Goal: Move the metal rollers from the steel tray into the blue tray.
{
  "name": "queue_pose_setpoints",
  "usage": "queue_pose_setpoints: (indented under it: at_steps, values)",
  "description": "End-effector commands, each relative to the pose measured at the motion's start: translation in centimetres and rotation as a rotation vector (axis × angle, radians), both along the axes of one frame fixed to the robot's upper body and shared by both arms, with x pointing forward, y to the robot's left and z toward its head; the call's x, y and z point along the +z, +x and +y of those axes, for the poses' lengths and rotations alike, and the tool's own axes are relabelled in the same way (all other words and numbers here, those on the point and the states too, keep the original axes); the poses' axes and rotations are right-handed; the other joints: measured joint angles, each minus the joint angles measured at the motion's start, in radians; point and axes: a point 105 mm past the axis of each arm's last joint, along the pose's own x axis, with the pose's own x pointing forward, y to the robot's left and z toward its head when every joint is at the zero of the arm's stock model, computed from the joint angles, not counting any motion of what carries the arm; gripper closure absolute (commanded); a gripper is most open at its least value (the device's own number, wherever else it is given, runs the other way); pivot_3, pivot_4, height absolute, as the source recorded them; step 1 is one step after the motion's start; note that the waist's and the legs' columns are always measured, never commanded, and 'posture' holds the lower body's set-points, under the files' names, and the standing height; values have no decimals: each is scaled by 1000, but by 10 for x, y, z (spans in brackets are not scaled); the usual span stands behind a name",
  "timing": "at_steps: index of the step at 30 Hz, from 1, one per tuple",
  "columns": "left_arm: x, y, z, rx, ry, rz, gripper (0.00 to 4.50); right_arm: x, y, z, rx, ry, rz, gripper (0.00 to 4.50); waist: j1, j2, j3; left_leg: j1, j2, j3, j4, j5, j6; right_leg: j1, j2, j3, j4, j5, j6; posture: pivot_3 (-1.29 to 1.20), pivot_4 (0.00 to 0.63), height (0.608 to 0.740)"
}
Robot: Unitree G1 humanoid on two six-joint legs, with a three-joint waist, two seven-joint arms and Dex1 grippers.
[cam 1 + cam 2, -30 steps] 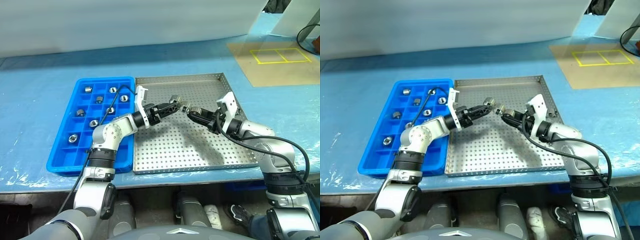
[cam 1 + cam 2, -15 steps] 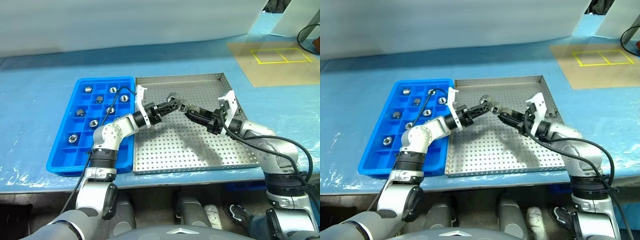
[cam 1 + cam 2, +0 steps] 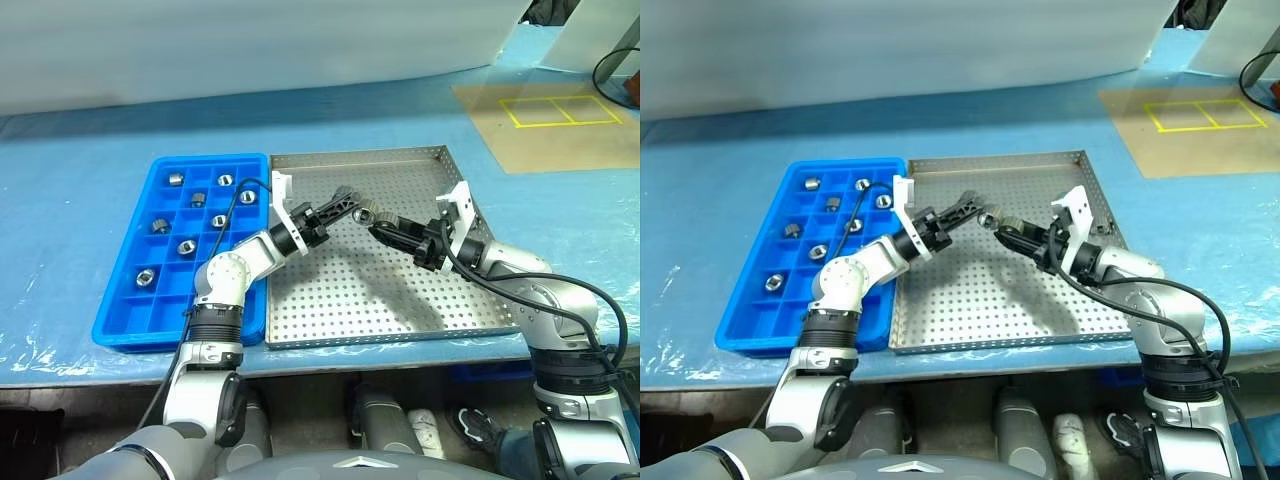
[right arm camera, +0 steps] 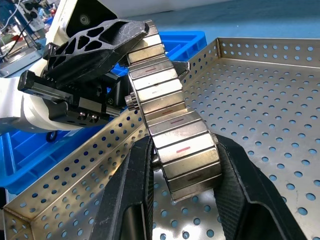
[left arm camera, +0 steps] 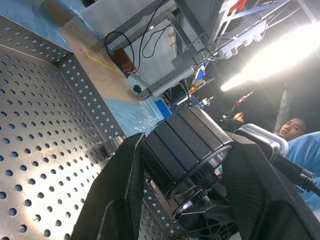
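The right gripper (image 3: 378,226) is closed on one metal roller (image 4: 172,125), which sits between its two black fingers (image 4: 131,192) and is held in the air above the steel tray (image 3: 400,300). The left gripper (image 3: 345,203) meets it from the other side, and its fingers (image 5: 120,190) stand on both sides of another roller, in a row with the first; they are only partly closed, and I cannot tell if they already press on it. So a short row of rollers hangs between the two grippers, over the far middle part of the steel tray, not touching the perforated floor. The blue tray (image 3: 120,320) lies just beside the steel tray, on its left, with the two rims touching or nearly touching. Several other metal rollers (image 3: 186,245) lie in its small compartments, one in each, mostly in the far half. Both trays rest on a table covered with a blue sheet (image 3: 80,180).
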Motion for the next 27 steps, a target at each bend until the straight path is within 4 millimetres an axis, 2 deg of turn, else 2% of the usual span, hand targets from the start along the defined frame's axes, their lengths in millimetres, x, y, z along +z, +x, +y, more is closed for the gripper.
queue_pose_setpoints:
  at_steps: [1,6,9,16,19,23,27]
  values:
    - [16,-3,4,1,-82,-27,2607,16,-2,1,4,12,-66,3310,0,0,0,0,0,0,0,0,0,0,0,0,0,0,0,-297,150,740]
    - [20,1,5,23,-113,3,2607,15,-1,1,2,19,-62,3310,1,0,0,0,0,0,0,0,0,0,0,0,0,0,0,-290,150,740]
    - [27,8,12,89,-165,13,2607,12,-2,-1,-5,12,-56,3310,1,0,0,0,0,0,0,0,0,0,0,0,0,0,0,-284,150,740]
    - [47,31,47,384,-260,14,2607,7,-2,-3,-22,9,-48,3310,0,0,0,0,0,0,0,0,0,0,0,0,0,0,0,-278,150,740]
    - [44,38,58,491,-209,-5,2607,6,-1,-2,-22,6,-46,3310,-1,0,0,0,0,0,0,0,0,0,0,0,0,0,0,-278,150,740]
    - [39,56,87,740,-158,-3,2607,3,1,1,-14,5,-44,3310,-2,-2,1,0,1,0,0,0,0,0,1,0,0,0,0,-255,150,740]
    - [40,59,92,788,-160,-4,2607,2,2,1,-10,3,-44,3310,15,-3,2,-2,-1,-1,1,0,1,0,0,0,-1,0,1,-252,150,740]
